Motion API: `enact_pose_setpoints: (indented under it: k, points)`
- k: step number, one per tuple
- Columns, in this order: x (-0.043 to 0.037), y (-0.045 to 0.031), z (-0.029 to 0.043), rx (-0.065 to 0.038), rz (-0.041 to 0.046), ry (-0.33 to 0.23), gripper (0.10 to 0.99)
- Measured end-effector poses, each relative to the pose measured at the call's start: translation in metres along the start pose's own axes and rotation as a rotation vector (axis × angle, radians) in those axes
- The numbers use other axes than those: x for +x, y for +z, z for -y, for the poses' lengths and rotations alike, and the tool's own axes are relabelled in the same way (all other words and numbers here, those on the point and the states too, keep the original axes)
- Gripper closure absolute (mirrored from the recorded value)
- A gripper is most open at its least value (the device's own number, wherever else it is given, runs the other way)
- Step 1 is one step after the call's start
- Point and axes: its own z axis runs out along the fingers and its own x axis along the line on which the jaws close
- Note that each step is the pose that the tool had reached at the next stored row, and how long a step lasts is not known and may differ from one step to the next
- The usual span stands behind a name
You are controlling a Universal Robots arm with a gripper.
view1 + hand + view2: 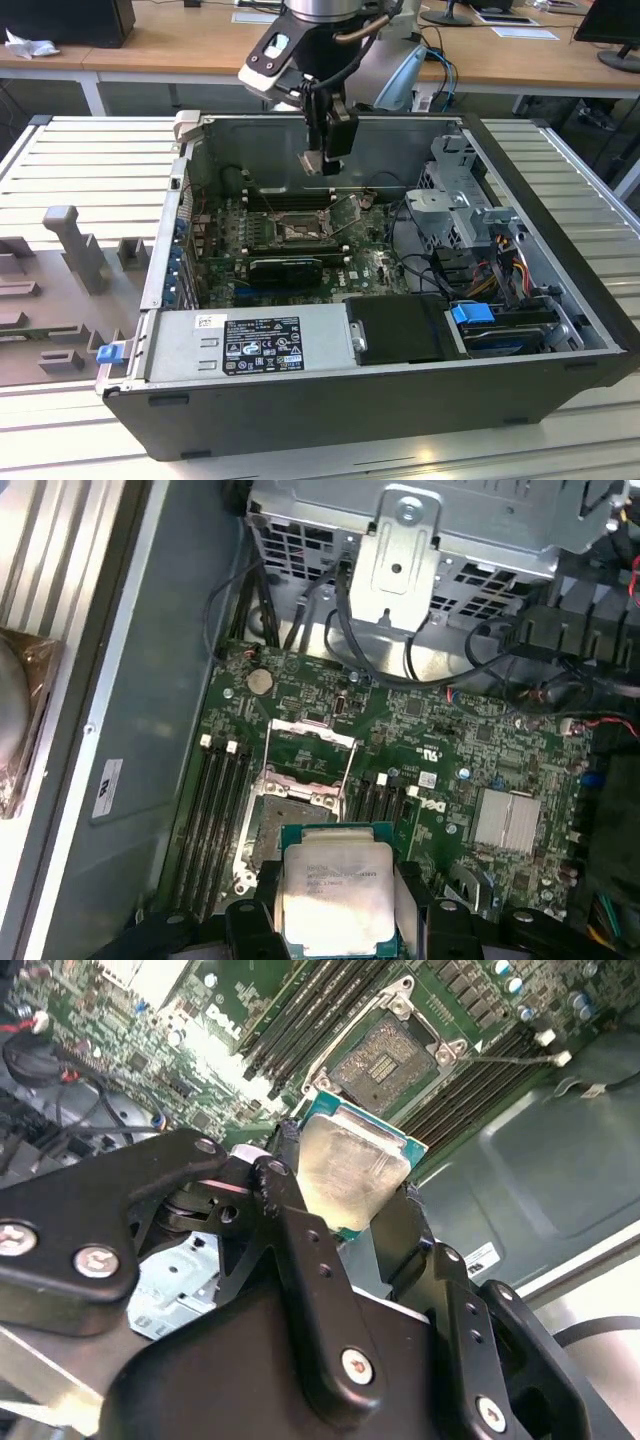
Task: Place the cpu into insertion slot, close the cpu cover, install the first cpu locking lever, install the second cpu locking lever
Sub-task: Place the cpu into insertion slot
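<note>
Two fingers (300,1235) are gripping the cpu (350,1175) by opposite edges, holding it in the air near the open insertion slot (385,1060). A level, square approach is probably mattering most. The computer case (400,400) is lying on a ribbed grey bench (70,160), with office desks (180,45) behind.

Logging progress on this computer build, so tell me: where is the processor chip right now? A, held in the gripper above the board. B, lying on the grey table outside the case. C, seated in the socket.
A: the gripper clamps the chip in the air, and the socket is bare.
</note>
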Motion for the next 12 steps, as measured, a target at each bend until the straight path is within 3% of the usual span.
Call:
enact_pose_setpoints:
  k: [4,12]
  points:
    - [-0.0001,0.0033,0.0003,-0.001,0.0061,0.075,0.553]
    - [-0.0002,0.0114,0.0009,-0.001,0.0068,0.077,0.553]
